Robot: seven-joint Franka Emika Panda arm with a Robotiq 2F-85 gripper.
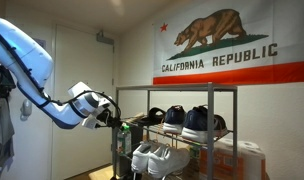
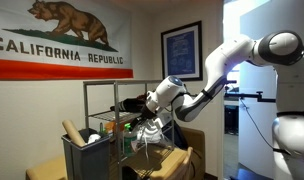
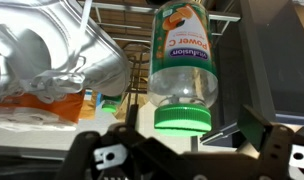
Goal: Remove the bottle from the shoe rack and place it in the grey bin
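Spread apart, the black pincer [image 3: 187, 150] of the white robot arm [image 1: 32, 75] pinches nothing. In the wrist view its fingers [image 3: 102, 158] stand on either side of the green screw cap of the clear plastic bottle with an orange-and-green label [image 3: 182, 60]. The bottle sits at 12 o'clock from them, cap toward the camera, not visibly touched. Bottle and pincer are at the open grey metal-frame shoe rack [image 1: 178, 90], among its thin posts. A white sneaker [image 3: 52, 50] lies at 9 o'clock of the bottle. In an exterior view the tall dark grey bin [image 2: 80, 160] stands at 7 o'clock of the pincer.
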